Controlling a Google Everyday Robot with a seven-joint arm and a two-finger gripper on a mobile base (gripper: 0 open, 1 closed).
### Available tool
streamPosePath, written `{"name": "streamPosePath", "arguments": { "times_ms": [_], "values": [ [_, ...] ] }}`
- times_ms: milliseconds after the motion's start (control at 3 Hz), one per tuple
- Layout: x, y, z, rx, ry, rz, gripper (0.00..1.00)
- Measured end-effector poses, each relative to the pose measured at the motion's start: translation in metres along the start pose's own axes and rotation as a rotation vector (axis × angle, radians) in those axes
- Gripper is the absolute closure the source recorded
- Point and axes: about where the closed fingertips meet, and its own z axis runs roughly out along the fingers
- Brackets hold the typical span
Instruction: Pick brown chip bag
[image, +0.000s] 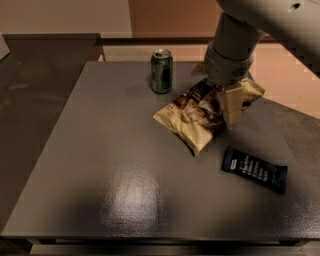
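As viewed from the near edge of a grey table (115, 180), gripper (227, 105) at upper right of centre, coming down above the right-hand part of the chip bag (192, 117). Pale and blocky, below a thick light-coloured arm (232, 47) entering from the top right corner. Overlapping the bag beside its dark middle; whether apart or together, not possible to tell.

Chip bag on the far right quarter of the table, crinkled, set on a slant from lower left to upper right. Tan-gold end nearest the viewer, resting on the tabletop and pointing toward the table's middle. Dark brown band with chip pictures farther back, close to the gripper. Second tan end showing just right of the gripper. Whether lifted or lying flat at that end, unclear.

Can (162, 71), green, upright, near the far edge. Left of the bag and apart from it, with a strip of bare table between.

Bar wrapper (255, 170), small, flat, black with pale print. Near the right edge, in front of the bag and apart from it, tilted with its right end closer to the viewer.

Darker counter (35, 100) alongside the table on the left. Broad patch of glare on the tabletop, near centre.
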Motion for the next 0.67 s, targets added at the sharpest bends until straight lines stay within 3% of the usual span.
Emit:
{"name": "streamPosePath", "arguments": {
  "times_ms": [667],
  "values": [
    [0.0097, 0.0021, 0.0069, -0.016, 0.039, -0.026, 0.42]
  ]
}}
